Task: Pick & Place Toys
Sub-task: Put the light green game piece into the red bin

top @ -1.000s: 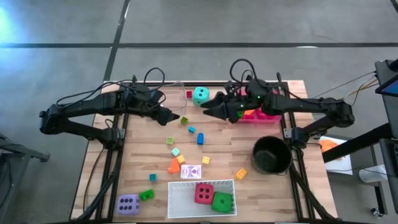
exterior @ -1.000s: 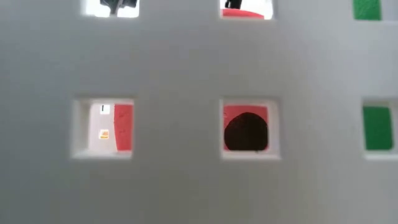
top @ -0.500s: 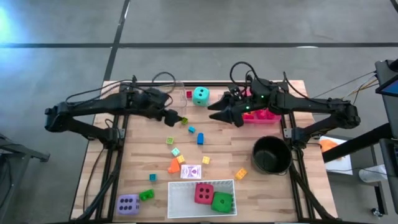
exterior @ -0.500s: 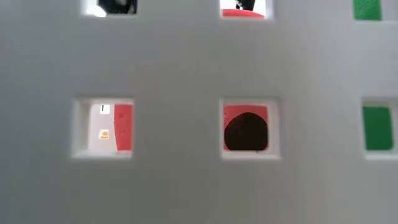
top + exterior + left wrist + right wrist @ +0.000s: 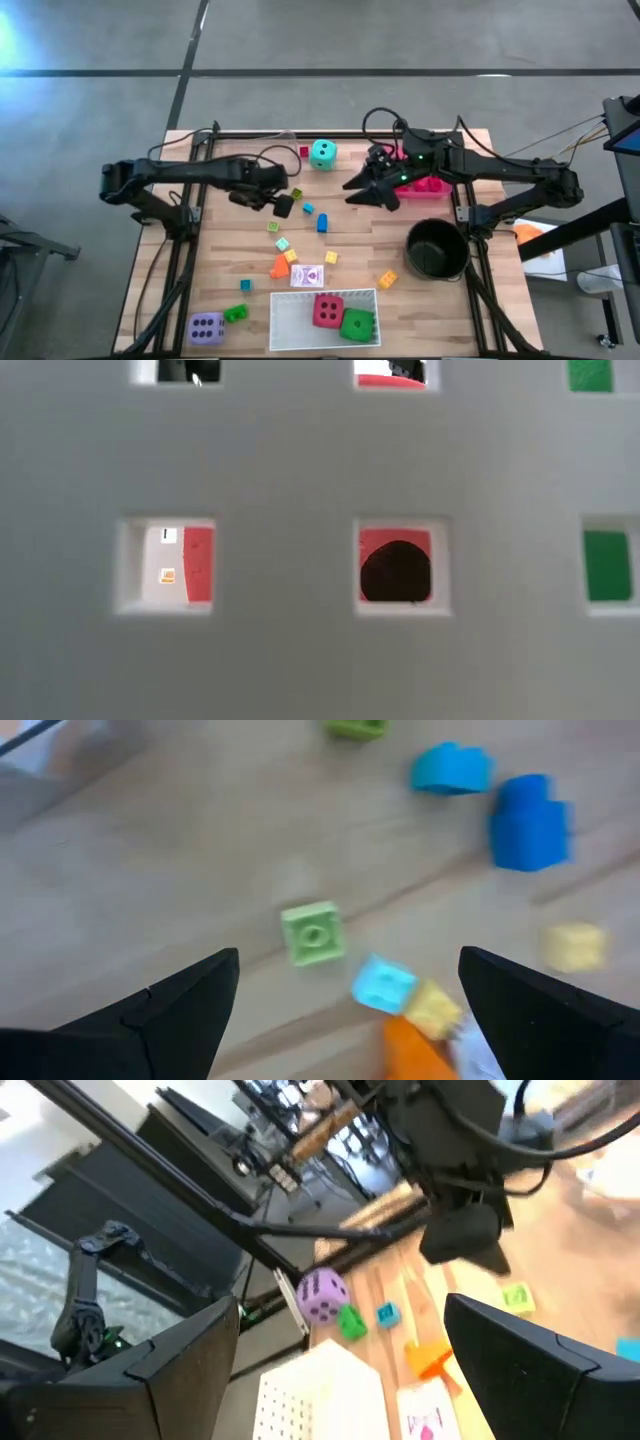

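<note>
The left end effector (image 5: 284, 206) hangs released and empty over the middle of the wooden plank surface (image 5: 230, 270), its two dark fingers (image 5: 165, 1010) spread wide above a scatter of small studded plastic blocks. Directly under it lie a light green block (image 5: 312, 932), a pale blue block (image 5: 382, 984) touching a yellow block (image 5: 433, 1008), and the tip of an orange block (image 5: 418, 1052); two deeper blue blocks (image 5: 527, 823) sit a little farther off.

The right end effector (image 5: 368, 190) is likewise released and holds nothing, hovering toward the far right part of the surface, just beside a pink tray (image 5: 425, 185).

A teal soft die (image 5: 322, 153) with dark dots rests near the far edge. A round black pot (image 5: 436, 248) stands near the right edge. A small playing card (image 5: 308, 276) with a purple pattern lies flat near the middle; its print cannot be read. At the near edge a white perforated tray (image 5: 290, 325) holds a red die (image 5: 327, 309) and a green die (image 5: 357, 323) side by side. A purple die (image 5: 206, 327) sits at the near left corner with a green block (image 5: 236, 313) just beside it.
</note>
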Available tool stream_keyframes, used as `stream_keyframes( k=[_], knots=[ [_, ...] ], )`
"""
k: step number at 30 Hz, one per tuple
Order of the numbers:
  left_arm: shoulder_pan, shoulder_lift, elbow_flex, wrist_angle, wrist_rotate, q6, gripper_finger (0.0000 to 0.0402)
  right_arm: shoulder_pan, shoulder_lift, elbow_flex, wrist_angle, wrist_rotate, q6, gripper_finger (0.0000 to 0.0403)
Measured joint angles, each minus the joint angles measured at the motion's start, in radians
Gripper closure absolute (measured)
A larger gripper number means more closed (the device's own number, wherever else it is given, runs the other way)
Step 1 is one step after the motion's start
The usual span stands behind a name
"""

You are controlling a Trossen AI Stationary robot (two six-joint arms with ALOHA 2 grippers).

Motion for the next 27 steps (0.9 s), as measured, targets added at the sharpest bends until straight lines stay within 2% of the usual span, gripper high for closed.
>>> stream_keyframes(
  k=[12,21,27],
  knots=[
    [-0.054,0.194,-0.019,0.008,-0.051,-0.041,0.0023,0.000,-0.064,0.000,-0.035,0.013,0.002,0.0060],
    [-0.094,0.195,-0.135,0.207,-0.058,-0.102,0.0023,0.000,-0.147,-0.001,-0.068,0.058,-0.016,0.0060],
    [-0.097,0.195,-0.169,0.224,-0.054,-0.127,0.0028,0.000,-0.173,-0.001,-0.078,0.081,-0.016,0.0060]
  ],
)
